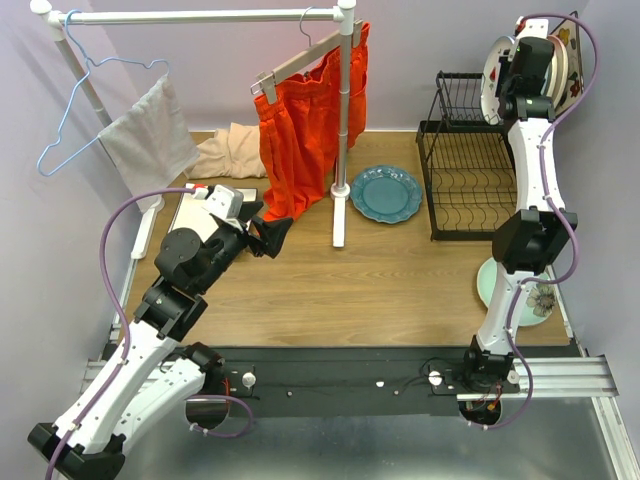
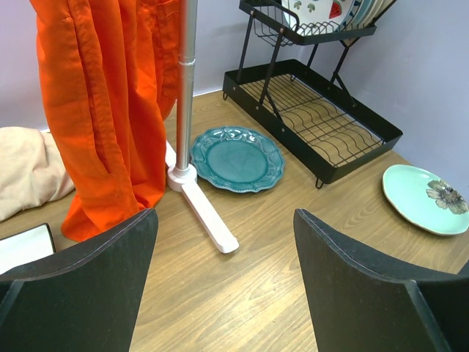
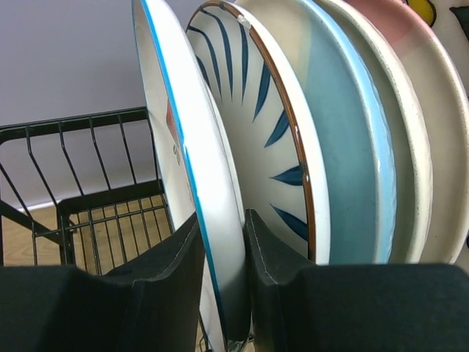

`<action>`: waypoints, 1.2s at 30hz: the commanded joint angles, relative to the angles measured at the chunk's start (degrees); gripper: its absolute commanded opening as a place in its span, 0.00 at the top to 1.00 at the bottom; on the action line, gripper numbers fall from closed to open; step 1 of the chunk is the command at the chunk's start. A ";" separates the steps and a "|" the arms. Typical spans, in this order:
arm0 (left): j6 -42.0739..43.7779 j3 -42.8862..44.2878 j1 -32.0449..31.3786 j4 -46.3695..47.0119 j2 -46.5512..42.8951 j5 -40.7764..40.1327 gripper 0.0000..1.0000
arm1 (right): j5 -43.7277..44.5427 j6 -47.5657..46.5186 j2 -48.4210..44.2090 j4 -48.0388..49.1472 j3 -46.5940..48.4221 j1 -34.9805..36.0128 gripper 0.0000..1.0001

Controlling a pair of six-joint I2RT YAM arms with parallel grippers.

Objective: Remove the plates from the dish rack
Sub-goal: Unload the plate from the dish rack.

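left fingers [image 2: 88,286]: spread wide, nothing between them, hanging over the worktop [image 1: 380,280] well left of the dish rack [image 1: 465,200].
teal plate [image 1: 386,193]: flat on the worktop, just left of the dish rack, not touching it.
dish rack: lower grid bare, upper shelf holds plates standing on edge.
upper shelf, left to right: blue-rimmed white plate [image 3: 165,110], blue-striped plate [image 3: 256,110], cream/light-blue plate [image 3: 344,147], pink/cream plate [image 3: 432,110]. More plates behind those, can't tell which.
right fingers [image 3: 168,279]: at the dish rack's upper shelf, one on each face of the blue-rimmed white plate, pinching its lower rim. Plate upright in its slot.
mint plate [image 2: 421,196]: flower print, flat on the worktop in front of the dish rack's right end, partly hidden under the right arm in the top view.
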 commanded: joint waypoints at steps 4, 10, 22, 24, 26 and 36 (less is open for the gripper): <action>0.67 0.55 0.02 -0.51 0.47 -0.77 0.16 | -1.95 -1.20 1.60 2.42 1.41 -0.10 0.71; 0.75 0.55 0.11 -0.42 0.47 -0.68 0.16 | -1.95 -3.04 0.91 2.95 1.58 -0.10 0.99; 0.67 0.55 0.11 -0.42 0.47 -0.68 0.16 | -2.22 -5.33 -1.91 7.95 2.11 -0.10 0.99; 0.67 0.47 0.11 -0.42 0.47 -0.77 0.16 | -2.21 -5.94 -2.00 8.66 2.81 -0.19 0.99; 0.75 0.47 0.11 -0.42 0.56 -0.77 0.16 | -3.17 -5.77 -2.35 9.10 3.25 -0.10 0.99; 0.58 0.38 0.11 -0.51 0.74 -0.95 0.16 | -2.39 -6.38 -4.02 11.47 3.52 -0.19 0.99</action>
